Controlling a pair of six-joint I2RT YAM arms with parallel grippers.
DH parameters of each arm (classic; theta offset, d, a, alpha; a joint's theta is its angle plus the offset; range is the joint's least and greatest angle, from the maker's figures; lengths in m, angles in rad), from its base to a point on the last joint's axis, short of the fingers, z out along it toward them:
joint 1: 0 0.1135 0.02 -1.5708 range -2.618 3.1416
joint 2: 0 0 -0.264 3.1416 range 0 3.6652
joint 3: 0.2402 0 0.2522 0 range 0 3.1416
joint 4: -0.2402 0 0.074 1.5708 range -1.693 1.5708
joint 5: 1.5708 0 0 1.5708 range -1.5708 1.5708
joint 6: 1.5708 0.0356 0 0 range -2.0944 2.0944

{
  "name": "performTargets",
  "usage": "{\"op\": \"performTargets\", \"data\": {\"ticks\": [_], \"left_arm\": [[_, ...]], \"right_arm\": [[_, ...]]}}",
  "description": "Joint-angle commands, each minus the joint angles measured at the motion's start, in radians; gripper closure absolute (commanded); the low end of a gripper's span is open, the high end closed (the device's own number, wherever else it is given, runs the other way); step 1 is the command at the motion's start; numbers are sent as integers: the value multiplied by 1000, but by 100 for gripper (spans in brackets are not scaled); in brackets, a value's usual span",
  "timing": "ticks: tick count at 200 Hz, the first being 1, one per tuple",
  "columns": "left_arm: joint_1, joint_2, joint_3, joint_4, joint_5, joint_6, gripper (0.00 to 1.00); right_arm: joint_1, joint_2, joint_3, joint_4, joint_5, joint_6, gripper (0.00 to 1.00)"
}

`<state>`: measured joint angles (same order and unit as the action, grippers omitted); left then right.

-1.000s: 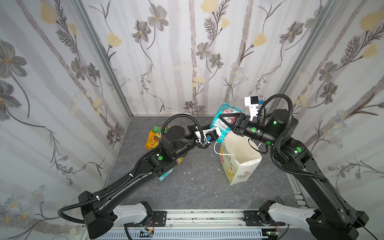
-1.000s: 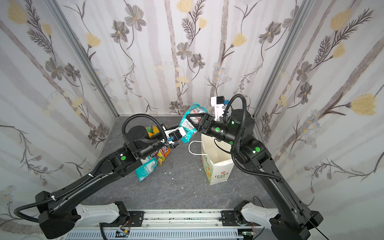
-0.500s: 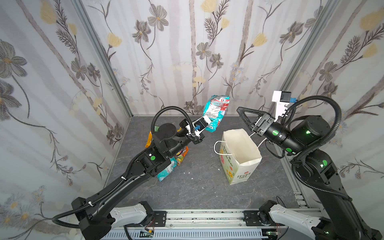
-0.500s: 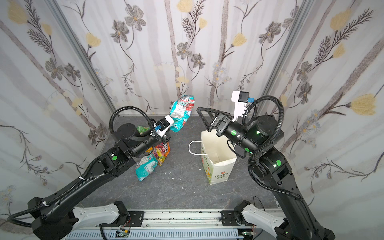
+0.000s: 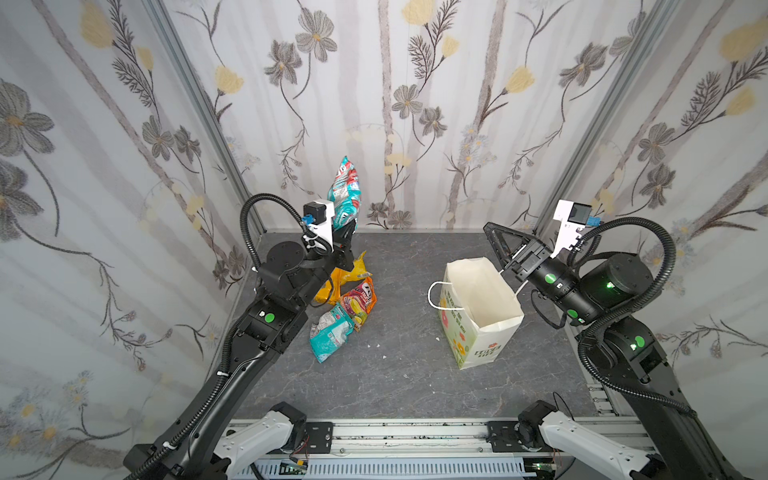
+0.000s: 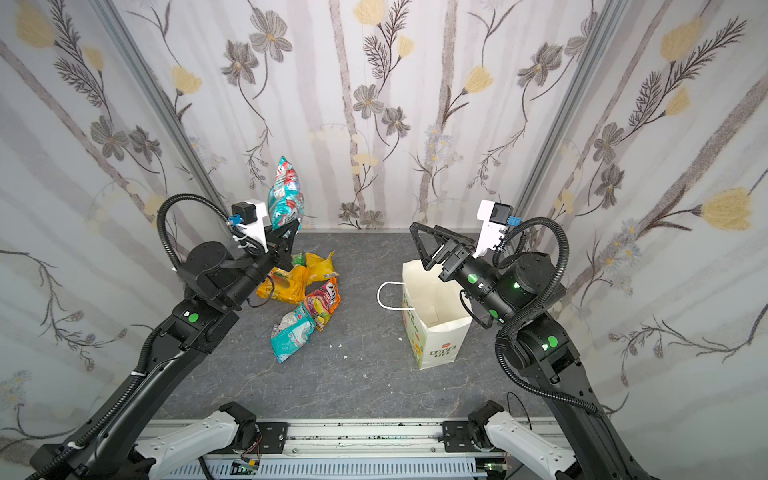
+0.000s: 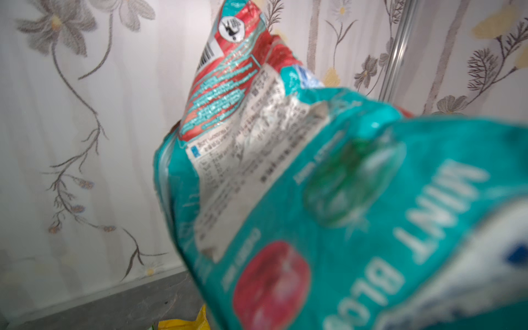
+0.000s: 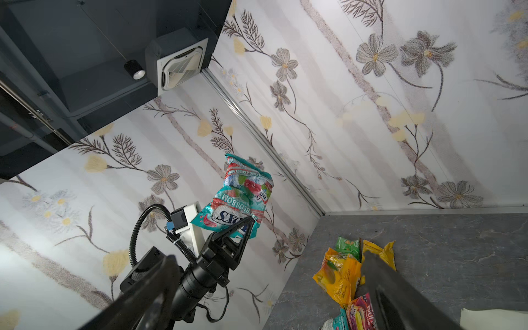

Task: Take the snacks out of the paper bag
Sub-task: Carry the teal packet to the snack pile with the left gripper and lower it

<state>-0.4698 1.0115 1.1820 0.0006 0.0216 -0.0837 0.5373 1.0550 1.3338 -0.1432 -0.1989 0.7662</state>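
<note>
1. snack packet, teal "mint blossom" (image 5: 344, 195), is clamped by its lower edge in the left gripper (image 8: 248, 227) and stands up above the closed jaws.
2. right gripper (image 6: 422, 245) spread wide, holding nothing, just above the paper bag (image 5: 478, 332) far rim.
3. other snacks (image 6: 303, 291) piled on the floor (image 5: 407, 374) below the left gripper.
4. paper bag upright, mouth open, under the right gripper.

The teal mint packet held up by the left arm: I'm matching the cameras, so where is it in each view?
In a top view: teal mint packet upper centre-left.
In a top view: same, slightly further left.
Left wrist: fills much of the picture, close and blurred.
Right wrist: mid-picture.
Shared landmark: yellow packet lying below it.
</note>
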Motion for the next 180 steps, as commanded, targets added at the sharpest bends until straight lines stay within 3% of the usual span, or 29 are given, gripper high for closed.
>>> {"op": "performTargets", "data": {"ticks": [1,52,102,149,180], "left_arm": [[80,-43,-53,20,74,-231,100],[314,-132,-224,43,274,-501,100],[546,-139,-419,226,518,-854,100],[674,-93,-528,191,620,-1033,100],[731,-28,-625,292,715,-1131,100]], "right_arm": [[-10,9,-13,21,6,0,1],[-38,-2,-52,21,-7,-3,1],[-71,-18,-83,22,-32,-7,1],[-93,-30,-110,21,-58,-13,1],[-105,-40,-125,22,-77,-17,1]]}}
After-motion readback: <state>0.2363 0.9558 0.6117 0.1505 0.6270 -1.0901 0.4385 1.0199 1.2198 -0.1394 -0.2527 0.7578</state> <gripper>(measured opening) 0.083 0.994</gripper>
